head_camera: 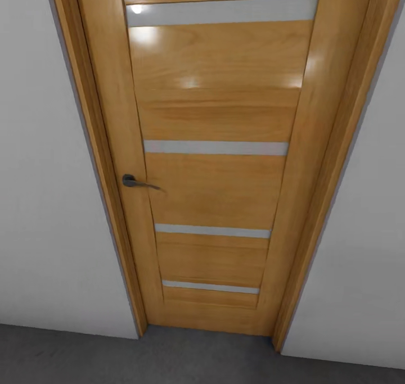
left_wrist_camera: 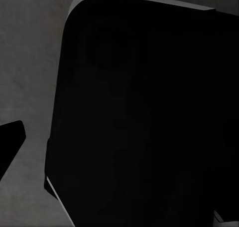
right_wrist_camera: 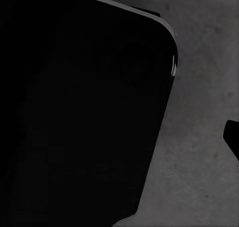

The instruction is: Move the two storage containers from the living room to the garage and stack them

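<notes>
White walls [head_camera: 45,204] stand on either side of a closed wooden door [head_camera: 219,165] with four pale horizontal strips and a dark lever handle [head_camera: 135,181] on its left edge. Below it runs a strip of dark grey concrete floor [head_camera: 169,356]. Both wrist views look down at this speckled floor [left_wrist_camera: 30,62] past a large black rounded body [left_wrist_camera: 144,117] [right_wrist_camera: 79,112], part of the robot itself. From these pictures one cannot tell whether either claw is spread or pressed together, nor where the containers lie relative to them.
</notes>
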### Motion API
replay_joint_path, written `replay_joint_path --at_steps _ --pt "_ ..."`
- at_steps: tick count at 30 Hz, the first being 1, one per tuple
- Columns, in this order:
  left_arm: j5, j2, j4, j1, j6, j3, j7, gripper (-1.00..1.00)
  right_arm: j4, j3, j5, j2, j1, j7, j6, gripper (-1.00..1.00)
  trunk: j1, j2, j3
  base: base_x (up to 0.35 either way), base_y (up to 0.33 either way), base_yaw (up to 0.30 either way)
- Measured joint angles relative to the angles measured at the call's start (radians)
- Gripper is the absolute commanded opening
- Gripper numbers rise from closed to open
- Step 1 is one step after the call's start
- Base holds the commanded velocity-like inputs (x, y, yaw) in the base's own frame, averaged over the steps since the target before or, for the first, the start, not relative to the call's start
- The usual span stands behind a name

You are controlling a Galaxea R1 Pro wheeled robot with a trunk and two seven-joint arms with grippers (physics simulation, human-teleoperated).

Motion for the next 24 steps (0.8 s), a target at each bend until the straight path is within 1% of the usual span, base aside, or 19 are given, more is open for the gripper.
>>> replay_joint_path --at_steps 4,7,24 --pt "0.0 0.0 0.0 0.0 0.0 0.0 0.0 1.0 0.0 -0.003 -0.001 0.001 0.0 0.0 0.0 1.0 0.0 0.0 0.0 0.1 0.272 0.0" --pt "0.0 0.0 0.0 0.0 0.0 0.0 0.0 1.0 0.0 -0.004 -0.002 0.002 0.0 0.0 0.0 1.0 0.0 0.0 0.0 0.057 0.128 0.0" --pt "0.0 0.0 0.0 0.0 -0.001 0.0 0.0 1.0 0.0 -0.005 -0.004 0.004 0.0 0.004 0.0 1.0 0.0 0.0 0.0 0.004 0.01 0.0"
